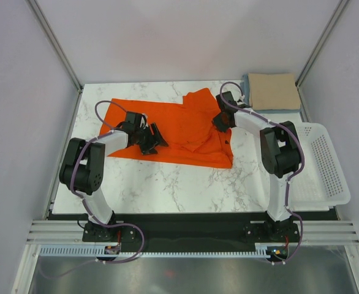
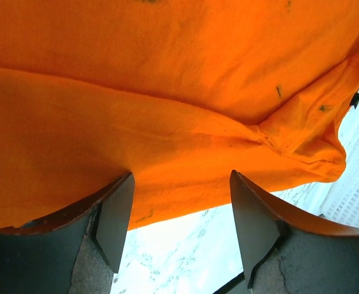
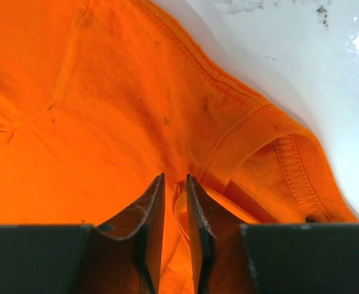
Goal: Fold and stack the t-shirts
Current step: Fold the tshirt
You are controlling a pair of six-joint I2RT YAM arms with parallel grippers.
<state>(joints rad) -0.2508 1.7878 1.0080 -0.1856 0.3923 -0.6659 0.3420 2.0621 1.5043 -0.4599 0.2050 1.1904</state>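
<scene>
The orange t-shirt (image 1: 179, 131) lies spread across the marble table (image 1: 167, 184), its right part folded over into a raised flap. My left gripper (image 1: 157, 139) is open over the shirt's left half. In the left wrist view its tips (image 2: 181, 177) hang above the hem of the orange cloth (image 2: 167, 92), with nothing between them. My right gripper (image 1: 221, 120) sits low on the shirt's right end. Its jaws (image 3: 174, 177) stand narrowly apart, and a loose upright fold of orange cloth (image 3: 106, 92) rises between them. The tan t-shirt (image 1: 272, 90) lies folded on the light blue t-shirt (image 1: 245, 86) at the back right.
A white perforated basket (image 1: 326, 165) stands along the table's right edge, beside the right arm. Grey walls close in the back and both sides. A dark strip runs along the table's near edge above the arm bases.
</scene>
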